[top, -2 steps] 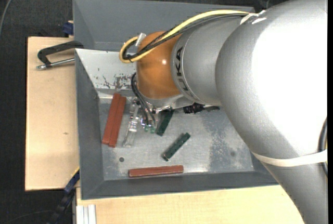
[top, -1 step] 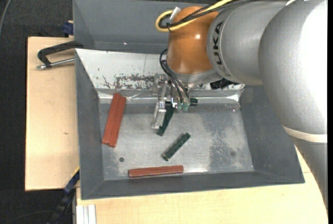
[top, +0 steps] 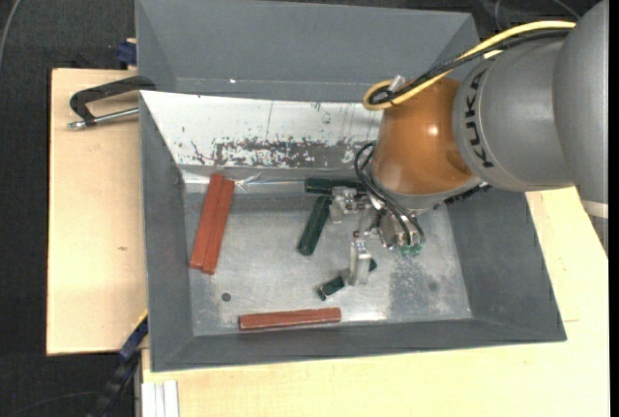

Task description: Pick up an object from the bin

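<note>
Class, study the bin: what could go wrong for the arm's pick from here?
The gripper hangs right by a small dark green piece, with a finger over it; a grab there might only nudge it away. The long dark green stick lies close by too, so descending could knock it or catch both things.

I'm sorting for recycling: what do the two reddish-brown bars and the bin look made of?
The left bar and the front bar look like matte wood or plastic, I can't tell which: even reddish-brown, no glare. The bin looks like bare grey sheet metal: scuffed, speckled floor, and a shiny back wall with worn dark marks.
</note>
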{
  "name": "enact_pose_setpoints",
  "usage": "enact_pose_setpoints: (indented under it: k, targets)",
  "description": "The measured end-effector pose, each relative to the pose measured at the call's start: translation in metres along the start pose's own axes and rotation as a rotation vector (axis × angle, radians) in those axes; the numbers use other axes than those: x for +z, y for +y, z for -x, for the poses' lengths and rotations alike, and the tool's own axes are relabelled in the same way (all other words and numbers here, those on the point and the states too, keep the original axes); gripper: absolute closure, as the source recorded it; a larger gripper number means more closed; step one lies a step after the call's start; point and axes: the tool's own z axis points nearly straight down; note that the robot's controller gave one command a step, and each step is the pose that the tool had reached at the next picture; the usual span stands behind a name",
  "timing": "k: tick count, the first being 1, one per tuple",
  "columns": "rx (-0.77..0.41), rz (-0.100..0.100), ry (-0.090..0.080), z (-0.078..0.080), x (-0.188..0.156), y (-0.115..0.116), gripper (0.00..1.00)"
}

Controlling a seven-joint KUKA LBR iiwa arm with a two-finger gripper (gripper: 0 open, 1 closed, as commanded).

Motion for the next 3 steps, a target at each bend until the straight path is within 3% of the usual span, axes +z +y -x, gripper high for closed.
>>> enact_pose_setpoints:
  k: [1,2,3]
  targets:
    - [-0.185,0.002,-0.006,0.054,0.0,0.035,0.0]
    - [-0.183,0.002,-0.004,0.054,-0.001,0.034,1.0]
    - [-0.446,-0.003,-0.01,0.031,-0.174,-0.009,1.0]
